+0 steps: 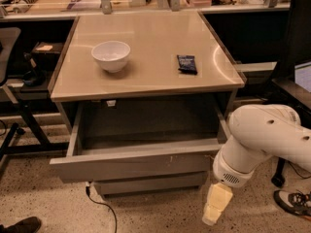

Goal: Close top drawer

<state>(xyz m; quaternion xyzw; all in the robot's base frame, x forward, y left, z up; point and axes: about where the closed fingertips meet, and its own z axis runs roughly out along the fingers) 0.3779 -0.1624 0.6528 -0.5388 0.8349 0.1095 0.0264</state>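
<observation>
The top drawer [131,165] is a wide grey metal drawer under the beige tabletop [146,57]. It stands partly open, its flat front pulled out toward me, and its inside looks empty. My gripper [214,211] hangs at the end of the white arm [262,140], low by the floor, just below and to the right of the drawer front's right end. Its cream fingers [217,203] are spread wide apart and hold nothing. It does not visibly touch the drawer front.
A white bowl [111,55] and a dark packet [187,63] lie on the tabletop. A narrower grey drawer front [150,183] sits below the top drawer. A cable [104,208] runs on the floor, and shoes show at bottom left [19,225] and bottom right [291,203].
</observation>
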